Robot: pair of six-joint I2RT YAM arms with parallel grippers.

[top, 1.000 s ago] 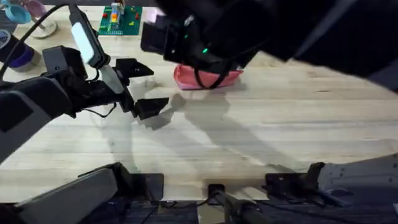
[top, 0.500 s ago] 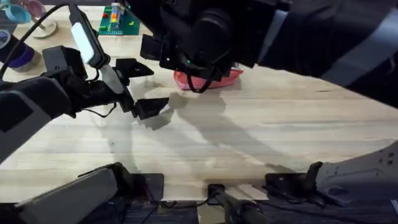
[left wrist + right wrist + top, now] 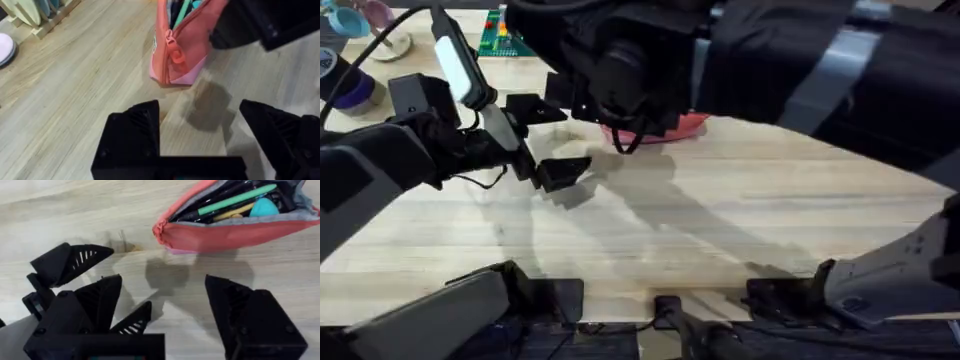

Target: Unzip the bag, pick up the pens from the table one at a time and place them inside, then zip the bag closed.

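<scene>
The salmon-pink bag (image 3: 225, 230) lies on the wooden table (image 3: 720, 230) with its zipper open. Inside it I see the light green pen (image 3: 235, 200), a black pen (image 3: 232, 190) beside it and a teal object (image 3: 262, 207). My right gripper (image 3: 170, 310) hovers open just short of the bag's end, holding nothing. The right arm (image 3: 630, 70) reaches under the overhead camera and covers most of the bag (image 3: 688, 124). My left gripper (image 3: 555, 140) is open and empty to the left of the bag, facing its zipper-pull end (image 3: 172, 47).
A green brick board (image 3: 515, 35), a purple tape roll (image 3: 350, 90) and cups (image 3: 360, 18) stand at the table's far left. A wooden rack (image 3: 47, 17) is near the bag. Bare tabletop stretches across the front and right.
The right arm has swung left over the bag and now covers more of it in the overhead view. The left arm and its open gripper have stayed put.
</scene>
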